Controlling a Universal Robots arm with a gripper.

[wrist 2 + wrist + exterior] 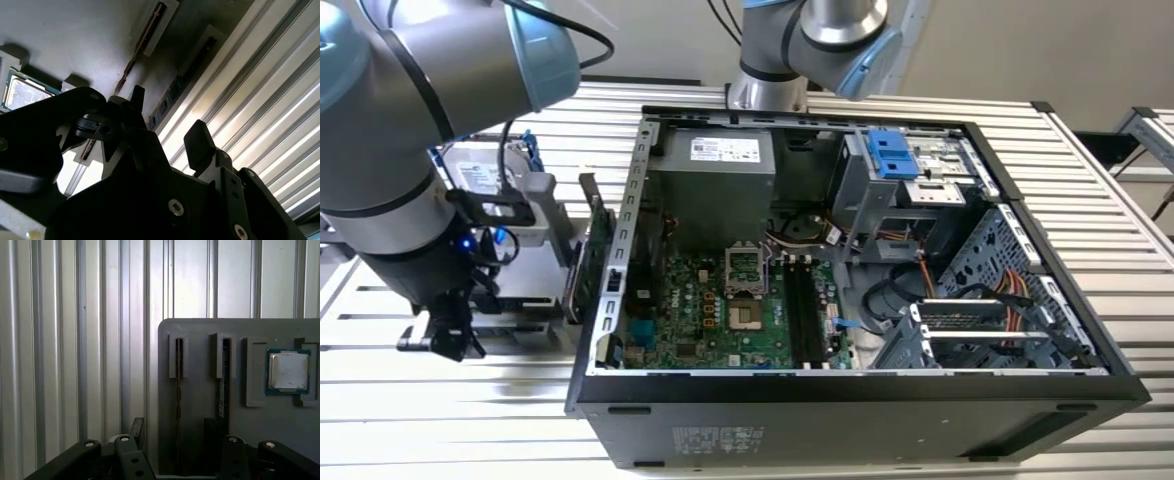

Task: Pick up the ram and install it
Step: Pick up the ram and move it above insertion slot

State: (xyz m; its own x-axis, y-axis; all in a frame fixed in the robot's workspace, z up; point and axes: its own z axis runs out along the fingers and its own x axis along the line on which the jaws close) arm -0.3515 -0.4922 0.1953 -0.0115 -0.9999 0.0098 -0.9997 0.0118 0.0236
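A ribbed metal table (440, 420) carries an open black computer case (854, 425) and a flat grey slotted holder (200, 400), both resting directly on its ribs.

One ram (225, 385) end perhaps behind tool (174, 427)
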